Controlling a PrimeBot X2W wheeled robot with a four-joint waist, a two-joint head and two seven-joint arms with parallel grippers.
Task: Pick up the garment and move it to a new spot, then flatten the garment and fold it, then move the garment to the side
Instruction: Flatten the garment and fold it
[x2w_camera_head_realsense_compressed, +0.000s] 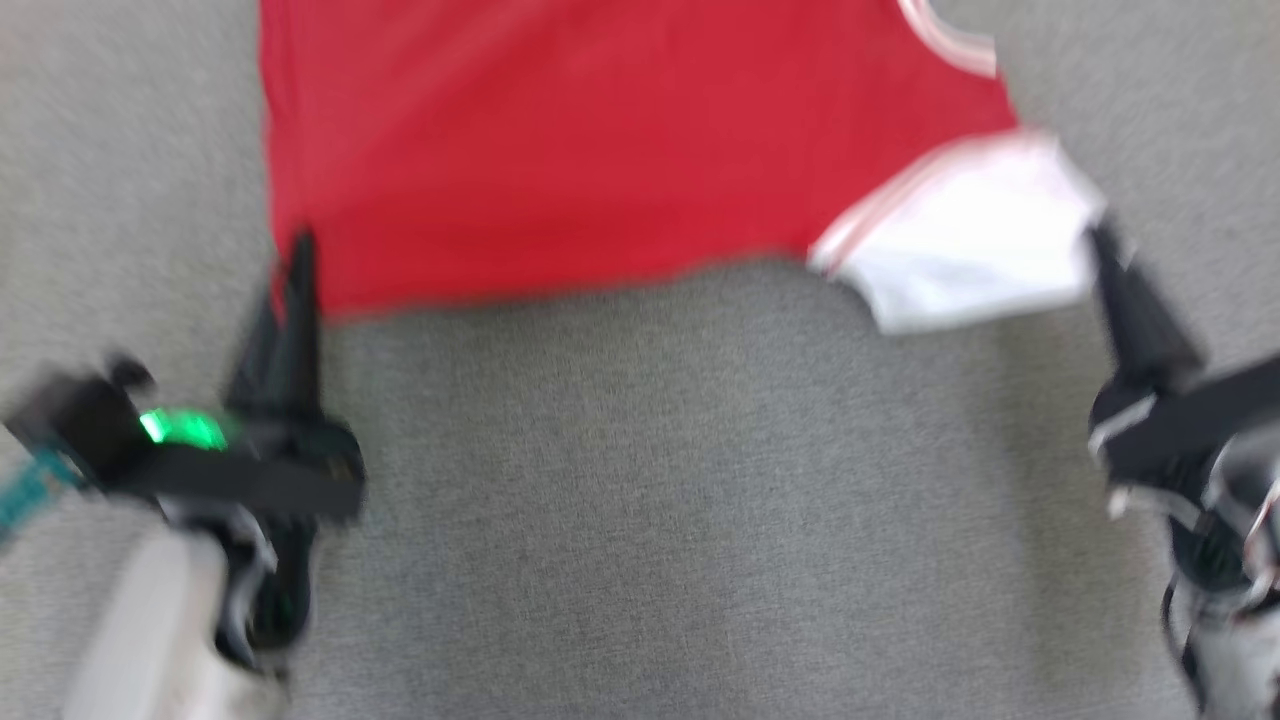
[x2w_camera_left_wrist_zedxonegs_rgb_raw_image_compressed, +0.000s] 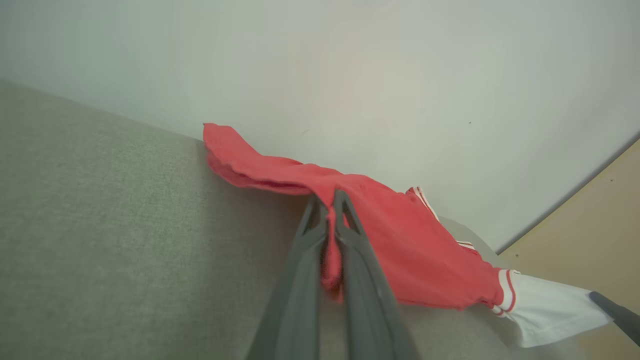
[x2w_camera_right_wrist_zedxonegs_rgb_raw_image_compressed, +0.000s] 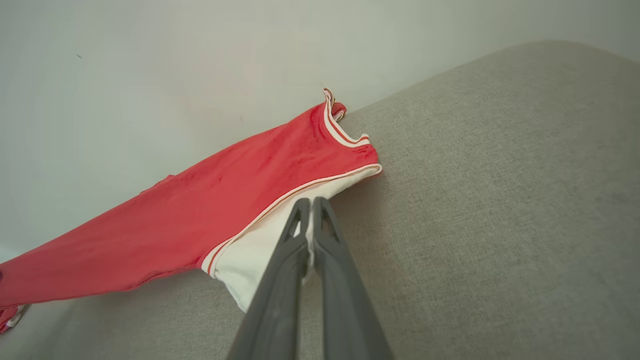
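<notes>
While stretched taut, red garment (x2w_camera_head_realsense_compressed: 560, 150) shows white sleeve (x2w_camera_head_realsense_compressed: 970, 240).

Motion blur smeared the whole head view. The red jersey (x2w_camera_head_realsense_compressed: 560, 150) had soft edges, and its trim stripes could not be counted. Its upper part ran off the top edge. At its lower red corner the left gripper (x2w_camera_head_realsense_compressed: 300, 250) was blurred, but its two fingers could be told apart. At its white corner the right gripper (x2w_camera_head_realsense_compressed: 1100, 240) was likewise smeared, its body cut by the right edge. In the right wrist view the jersey's far end ran off the left edge. In the left wrist view the fingers (x2w_camera_left_wrist_zedxonegs_rgb_raw_image_compressed: 360, 280) covered much of the jersey's pinched corner.
</notes>
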